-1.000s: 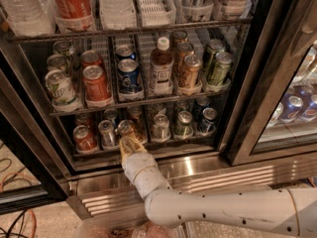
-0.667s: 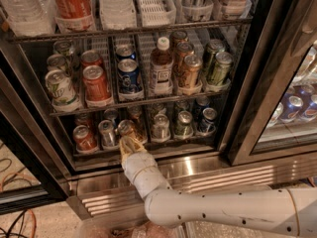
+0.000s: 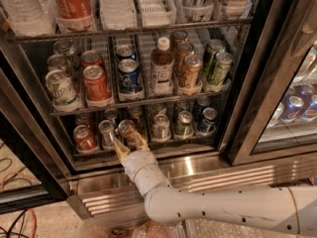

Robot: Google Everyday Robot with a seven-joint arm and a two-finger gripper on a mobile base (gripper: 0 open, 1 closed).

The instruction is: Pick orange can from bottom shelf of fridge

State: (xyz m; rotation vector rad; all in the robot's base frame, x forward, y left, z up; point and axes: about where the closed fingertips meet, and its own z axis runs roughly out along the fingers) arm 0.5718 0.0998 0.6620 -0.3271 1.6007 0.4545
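The gripper sits at the front edge of the bottom shelf of the fridge, reaching in from 6 o'clock. Its white arm runs off toward 4 o'clock, across the ribbed steel base. The 2 yellowish fingers are spread in a V, 1 on each side of the lower part of the orange can. Whether they press on it, I cannot tell.

The orange can stands in the front row of that shelf, at 12 o'clock from the wrist, leaning slightly toward 11 o'clock. Its silver lid faces up and out.

Just beside it at 9 o'clock is a silver can, and farther the same way a red can. At 3 o'clock come another silver can, then a green can, then a blue can, each in its own lane. More cans stand behind them in shadow.

On the rack above, at 12 o'clock from the shelf, stands a brown bottle with a white cap, among shorter cans. A steel-framed glass door closes the section at 3 o'clock.
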